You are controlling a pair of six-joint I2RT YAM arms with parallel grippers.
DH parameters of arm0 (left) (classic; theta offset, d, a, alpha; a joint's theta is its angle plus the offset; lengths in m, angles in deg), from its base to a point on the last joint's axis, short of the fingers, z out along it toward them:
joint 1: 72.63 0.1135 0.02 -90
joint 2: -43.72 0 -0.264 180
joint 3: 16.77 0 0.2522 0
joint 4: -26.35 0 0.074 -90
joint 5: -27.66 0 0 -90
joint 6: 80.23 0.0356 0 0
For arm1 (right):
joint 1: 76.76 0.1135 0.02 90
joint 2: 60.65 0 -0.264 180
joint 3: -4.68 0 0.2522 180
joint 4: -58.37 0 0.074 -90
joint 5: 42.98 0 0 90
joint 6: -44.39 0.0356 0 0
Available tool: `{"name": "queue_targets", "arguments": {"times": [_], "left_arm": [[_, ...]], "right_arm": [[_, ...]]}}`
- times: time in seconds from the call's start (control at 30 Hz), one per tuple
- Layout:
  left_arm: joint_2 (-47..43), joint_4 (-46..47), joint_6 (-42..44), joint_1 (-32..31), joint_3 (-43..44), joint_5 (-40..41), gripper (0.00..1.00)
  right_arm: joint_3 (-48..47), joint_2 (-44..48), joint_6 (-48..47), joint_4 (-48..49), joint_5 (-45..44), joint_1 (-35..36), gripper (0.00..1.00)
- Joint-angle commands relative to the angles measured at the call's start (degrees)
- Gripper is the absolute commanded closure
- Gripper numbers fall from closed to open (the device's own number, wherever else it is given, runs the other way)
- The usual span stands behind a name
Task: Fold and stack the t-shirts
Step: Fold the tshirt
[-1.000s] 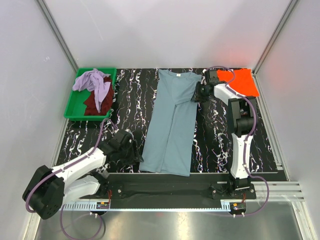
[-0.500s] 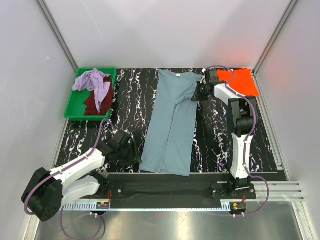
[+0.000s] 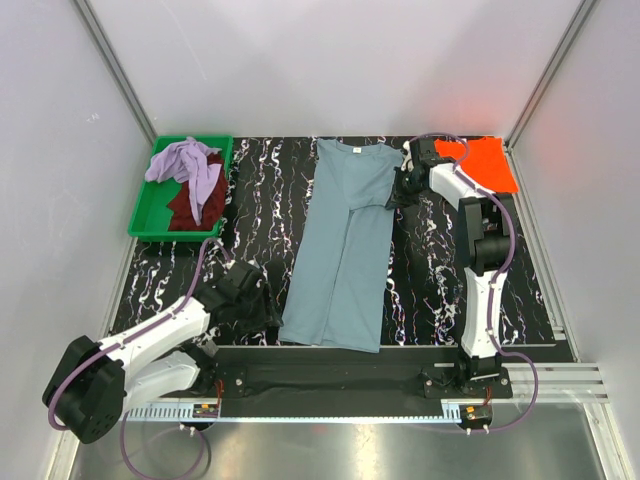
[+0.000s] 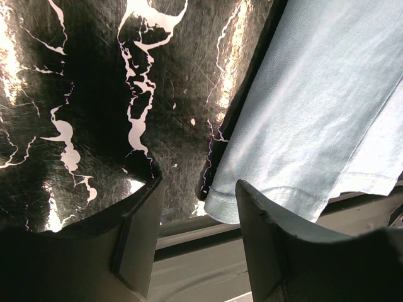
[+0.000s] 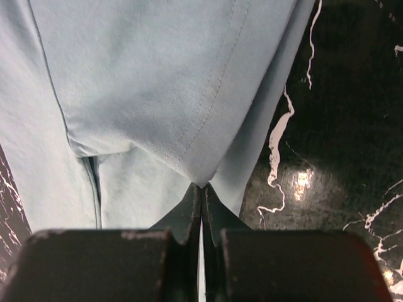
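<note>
Four t-shirts show from above. At the far left corner, a green tray point(image 3: 142, 222) holds the lavender t-shirt point(image 3: 183, 160), crumpled over the dark maroon t-shirt point(image 3: 185, 207). Nearer the front, the left gripper point(image 4: 198, 189) sits low over the black marbled table point(image 3: 430, 270). Its jaws stand apart with nothing between them, just beside the near left hem corner of the blue-grey t-shirt point(image 3: 345, 250). That shirt lies flat down the middle of the table, collar at the far end, sides folded inward. The right gripper point(image 5: 201, 187) has its jaws pressed together, pinching the edge of the folded-in right sleeve. The orange t-shirt point(image 3: 490, 165) lies at the far right corner.
</note>
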Motion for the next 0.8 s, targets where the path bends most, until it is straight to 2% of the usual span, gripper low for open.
{"name": "queue_targets", "arguments": {"times": [0.0,0.3,0.77], "left_arm": [[-0.47,0.72,0.05,-0.26,1.84,0.85,0.46],[-1.35,-0.41,-0.03,-0.26,1.92,1.55,0.46],[-1.7,-1.56,-0.12,-0.26,2.36,2.08,0.46]], "right_arm": [[-2.03,3.62,-1.07,-2.64,0.52,0.02,1.0],[-1.5,3.27,-1.25,-3.43,-0.53,-0.07,1.0],[-0.8,3.98,-1.78,-4.31,2.54,-0.07,1.0]]}}
